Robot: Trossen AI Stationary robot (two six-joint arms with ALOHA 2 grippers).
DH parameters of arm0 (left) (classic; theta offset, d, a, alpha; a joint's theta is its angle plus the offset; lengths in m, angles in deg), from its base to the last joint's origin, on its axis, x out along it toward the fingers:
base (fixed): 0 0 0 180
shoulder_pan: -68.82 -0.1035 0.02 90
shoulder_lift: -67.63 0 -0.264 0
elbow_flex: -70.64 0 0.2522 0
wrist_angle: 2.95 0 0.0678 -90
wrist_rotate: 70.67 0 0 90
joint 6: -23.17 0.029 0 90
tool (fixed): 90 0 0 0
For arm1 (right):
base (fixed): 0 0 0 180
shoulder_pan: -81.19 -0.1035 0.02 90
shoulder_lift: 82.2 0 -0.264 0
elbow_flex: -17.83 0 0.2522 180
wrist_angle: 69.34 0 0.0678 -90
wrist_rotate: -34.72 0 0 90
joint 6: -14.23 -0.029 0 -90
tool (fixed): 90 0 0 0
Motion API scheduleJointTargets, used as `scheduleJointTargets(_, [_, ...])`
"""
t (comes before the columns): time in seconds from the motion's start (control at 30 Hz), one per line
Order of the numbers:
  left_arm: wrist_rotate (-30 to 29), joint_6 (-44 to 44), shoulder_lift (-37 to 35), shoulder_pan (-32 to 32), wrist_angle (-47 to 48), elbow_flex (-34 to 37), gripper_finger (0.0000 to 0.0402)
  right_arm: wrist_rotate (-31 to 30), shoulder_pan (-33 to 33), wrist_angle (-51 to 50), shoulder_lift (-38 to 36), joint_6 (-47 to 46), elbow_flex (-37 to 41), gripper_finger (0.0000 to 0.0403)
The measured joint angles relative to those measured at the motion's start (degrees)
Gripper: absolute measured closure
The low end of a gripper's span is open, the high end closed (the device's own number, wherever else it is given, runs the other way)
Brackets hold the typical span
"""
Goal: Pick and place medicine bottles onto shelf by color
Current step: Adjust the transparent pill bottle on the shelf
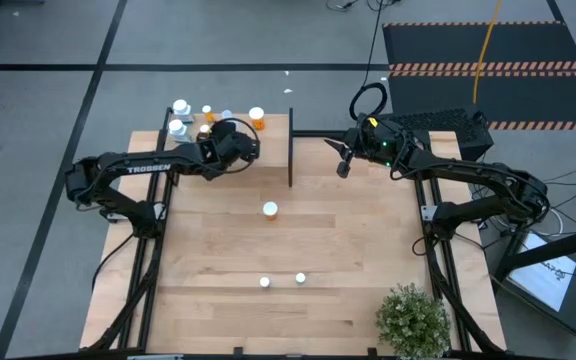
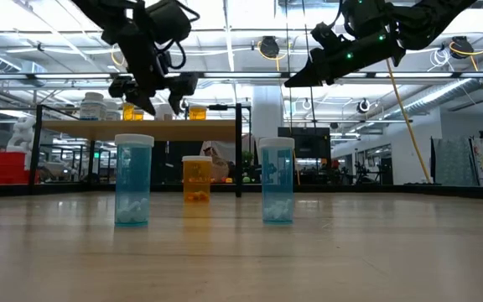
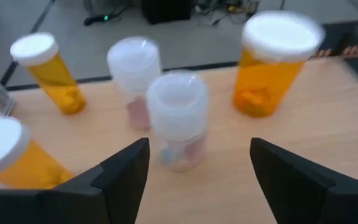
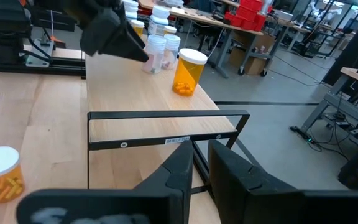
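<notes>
Left gripper (image 3: 194, 171) open over the shelf (image 3: 328, 118), clear bottle (image 3: 178, 121) standing free between its fingers

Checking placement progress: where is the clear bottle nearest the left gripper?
In the left wrist view, the clear bottle stands on the shelf, ahead of the open left gripper, among orange bottles.

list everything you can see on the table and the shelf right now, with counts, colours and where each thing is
shelf: one, light wood on a black frame, far side of the table
shelf bottles: count unclear, orange, white and clear, white caps
blue bottles: two, near edge of the table
orange bottle: one, mid-table
plant: one, green, near right corner
left gripper: open, over a clear bottle on the shelf
right gripper: shut, empty, beside the shelf's right end
</notes>
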Motion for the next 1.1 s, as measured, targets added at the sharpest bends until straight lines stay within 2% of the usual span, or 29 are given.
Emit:
scheduleJointTargets(0.47, [-0.56,-0.15,2.66,-2.57,-0.22,0.1,0.0171,-0.02,0.0,0.03,0.0,0.49,0.0,0.0355])
scheduleJointTargets(0.83, [-0.58,0.75,2.68,-2.81,-0.24,0.1,0.0237,-0.02,0.0,0.03,0.0,0.51,0.0,0.0355])
scheduleJointTargets(1.1, [-0.44,1.41,2.68,-2.48,-0.22,0.1,0.0248,-0.02,0.0,0.03,0.0,0.51,0.0,0.0355])
